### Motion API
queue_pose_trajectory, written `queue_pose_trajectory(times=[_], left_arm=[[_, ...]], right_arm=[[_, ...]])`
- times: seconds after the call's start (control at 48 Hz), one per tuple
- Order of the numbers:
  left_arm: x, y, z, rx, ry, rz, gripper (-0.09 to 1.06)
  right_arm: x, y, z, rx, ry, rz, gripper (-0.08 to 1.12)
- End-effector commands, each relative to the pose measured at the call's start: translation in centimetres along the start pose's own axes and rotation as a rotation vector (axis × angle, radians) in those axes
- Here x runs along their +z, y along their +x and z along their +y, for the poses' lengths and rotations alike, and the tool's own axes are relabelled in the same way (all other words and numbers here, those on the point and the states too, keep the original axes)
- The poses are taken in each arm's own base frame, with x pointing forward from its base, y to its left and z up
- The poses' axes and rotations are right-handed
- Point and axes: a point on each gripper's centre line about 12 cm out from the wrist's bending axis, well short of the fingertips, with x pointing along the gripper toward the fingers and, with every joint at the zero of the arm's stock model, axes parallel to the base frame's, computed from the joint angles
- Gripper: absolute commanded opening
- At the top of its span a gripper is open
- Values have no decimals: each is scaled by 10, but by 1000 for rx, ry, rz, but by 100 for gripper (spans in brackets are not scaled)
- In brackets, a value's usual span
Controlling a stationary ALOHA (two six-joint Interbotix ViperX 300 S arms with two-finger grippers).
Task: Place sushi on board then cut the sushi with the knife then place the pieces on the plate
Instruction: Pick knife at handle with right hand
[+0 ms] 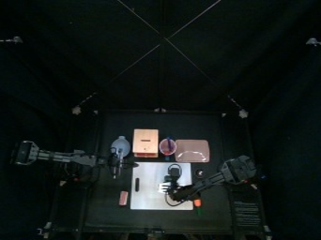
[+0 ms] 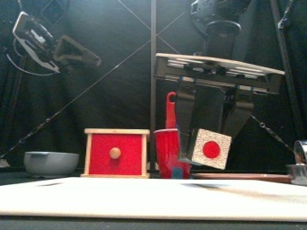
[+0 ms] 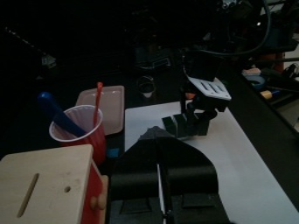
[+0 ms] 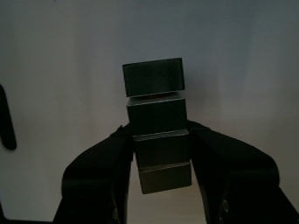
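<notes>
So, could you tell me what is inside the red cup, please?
The red cup holds a blue toy knife and a red toy knife, both sticking out above its rim. Their lower ends and the cup's bottom are hidden.

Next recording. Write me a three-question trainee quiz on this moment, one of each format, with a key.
1. True or false: the right pincer holds the sushi roll over the white board.
2. Fill in: the wooden box has a ____ drawer front.
3. Where are the blue knife and the red knife? A) upright in the red cup B) flat on the white board C) inside the wooden box.
Key: 1 true; 2 red; 3 A.
</notes>
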Motion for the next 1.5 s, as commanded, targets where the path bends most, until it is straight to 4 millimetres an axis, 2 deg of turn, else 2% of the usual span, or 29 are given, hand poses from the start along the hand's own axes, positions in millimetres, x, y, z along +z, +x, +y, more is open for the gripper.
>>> queue_pose_trajectory(times=[0.021, 0.104, 0.208, 0.354, 0.542, 0.646, 0.875, 1.083, 1.229, 1.354, 1.396, 1.5], left_arm=[[6, 1, 1, 3, 6, -19, 0], [4, 0, 1, 2, 10, -16, 0], [3, -1, 2, 7, 12, -15, 0], [1, -4, 3, 10, 11, -15, 0], [0, -6, 2, 10, 11, -13, 0], [-1, -8, 2, 10, 9, -13, 0], [0, -10, 2, 12, 11, -21, 0], [0, -11, 2, 12, 8, -23, 0], [-1, -11, 2, 13, 5, -19, 0], [-2, -11, 2, 15, -3, -15, 0], [-2, -11, 2, 16, -3, -15, 0], [-4, -12, 3, 18, -3, -12, 0]], right_arm=[[4, -11, 16, 29, 32, 8, 52], [3, -5, 20, 25, 31, 1, 58], [1, 1, 19, 11, 29, -2, 73], [1, 0, 19, 15, 21, -9, 92], [8, -18, 23, 55, -18, -9, 93], [17, -36, 23, 68, -82, -15, 93], [62, -106, 18, 102, -343, -30, 93], [120, -143, 30, 109, -588, -17, 93], [160, -159, 46, 117, -738, 31, 93], [187, -163, 58, 76, -877, 45, 93], [196, -162, 62, 44, -940, 48, 92], [205, -150, 72, -19, -1078, 72, 92]])
